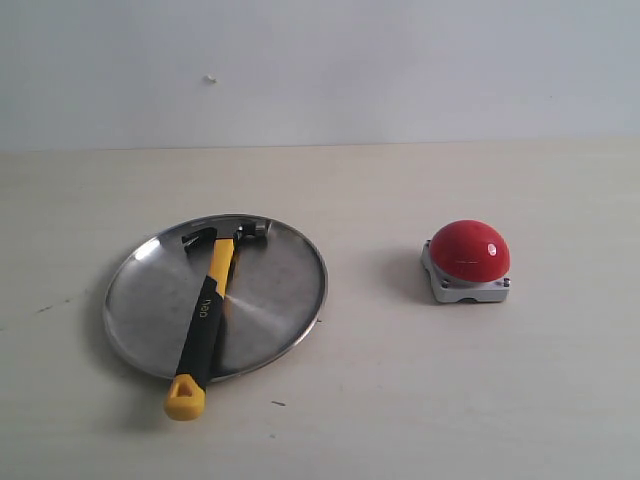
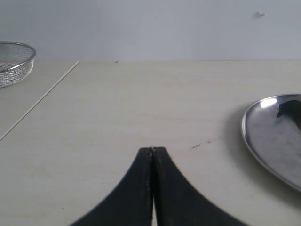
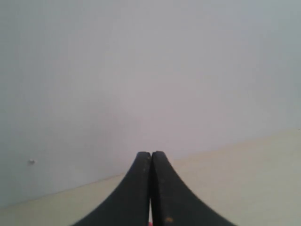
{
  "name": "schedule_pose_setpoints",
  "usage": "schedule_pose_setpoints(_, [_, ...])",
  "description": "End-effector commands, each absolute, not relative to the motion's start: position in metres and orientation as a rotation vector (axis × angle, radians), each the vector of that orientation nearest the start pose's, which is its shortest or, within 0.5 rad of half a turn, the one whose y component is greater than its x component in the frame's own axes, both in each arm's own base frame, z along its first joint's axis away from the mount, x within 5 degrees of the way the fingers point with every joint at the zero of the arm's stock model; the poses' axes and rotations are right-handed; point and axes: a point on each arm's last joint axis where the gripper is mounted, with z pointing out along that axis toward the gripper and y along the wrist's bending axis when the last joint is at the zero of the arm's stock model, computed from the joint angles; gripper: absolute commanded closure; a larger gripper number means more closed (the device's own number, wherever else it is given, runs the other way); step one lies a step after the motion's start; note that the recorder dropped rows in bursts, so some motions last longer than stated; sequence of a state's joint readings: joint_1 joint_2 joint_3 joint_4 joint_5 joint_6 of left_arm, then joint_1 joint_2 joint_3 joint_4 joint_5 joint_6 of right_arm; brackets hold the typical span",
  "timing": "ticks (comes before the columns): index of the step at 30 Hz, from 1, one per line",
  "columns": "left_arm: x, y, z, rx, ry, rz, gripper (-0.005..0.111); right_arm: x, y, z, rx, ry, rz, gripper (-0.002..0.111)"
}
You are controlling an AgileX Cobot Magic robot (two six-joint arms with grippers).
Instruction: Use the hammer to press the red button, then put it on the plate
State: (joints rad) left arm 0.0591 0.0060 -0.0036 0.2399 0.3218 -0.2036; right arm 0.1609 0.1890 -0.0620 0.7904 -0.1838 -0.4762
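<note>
The hammer (image 1: 207, 313) lies across the round steel plate (image 1: 280, 300) on the left of the exterior view. Its dark head rests near the plate's far rim and its yellow end hangs over the near rim onto the table. The red button (image 1: 469, 250) sits on its grey square base to the right, apart from the plate. Neither arm shows in the exterior view. My left gripper (image 2: 152, 149) is shut on nothing, above bare table, with the plate (image 2: 268, 136) off to one side. My right gripper (image 3: 151, 153) is shut too, facing the wall.
A wire mesh basket (image 2: 14, 62) stands at the far edge of the left wrist view, beyond a seam in the table. A pale wall rises behind the table. Small dark marks dot the tabletop (image 1: 400, 400).
</note>
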Motion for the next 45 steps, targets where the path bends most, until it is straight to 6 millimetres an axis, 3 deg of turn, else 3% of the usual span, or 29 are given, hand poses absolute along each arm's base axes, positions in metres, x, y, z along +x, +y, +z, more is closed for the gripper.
schedule_pose_setpoints(1, [0.054, 0.010, 0.186, -0.080, 1.786, 0.132, 0.107, 0.066, -0.002, 0.235, 0.219, 1.427, 0.262, 0.108])
schedule_pose_setpoints(11, [0.054, 0.010, 0.186, -0.080, 1.786, 0.132, 0.107, 0.063, -0.003, 0.236, 0.232, 1.409, 0.281, 0.108])
schedule_pose_setpoints(18, [0.054, 0.010, 0.186, -0.080, 1.786, 0.132, 0.107, 0.063, -0.003, 0.232, 0.143, 1.457, 0.119, 0.108])
schedule_pose_setpoints(22, [0.054, 0.010, 0.186, -0.080, 1.786, 0.132, 0.107, 0.060, -0.002, 0.228, 0.156, 1.490, 0.124, 0.108])
schedule_pose_setpoints(27, [0.054, 0.010, 0.186, -0.080, 1.786, 0.132, 0.107, 0.054, 0.000, 0.218, 0.043, 1.577, 0.014, 0.108])
schedule_pose_setpoints(35, [0.054, 0.010, 0.186, -0.080, 1.786, 0.132, 0.107, 0.052, 0.001, 0.201, 0.003, 1.769, -0.014, 0.108])
schedule_pose_setpoints(41, [0.054, 0.010, 0.186, -0.080, 1.786, 0.132, 0.107, 0.053, -0.008, 0.182, 0.133, 1.820, -0.049, 0.108])
schedule_pose_setpoints(45, [0.054, 0.010, 0.186, -0.080, 1.786, 0.132, 0.107, 0.054, -0.008, 0.184, 0.132, 1.797, -0.046, 0.108])
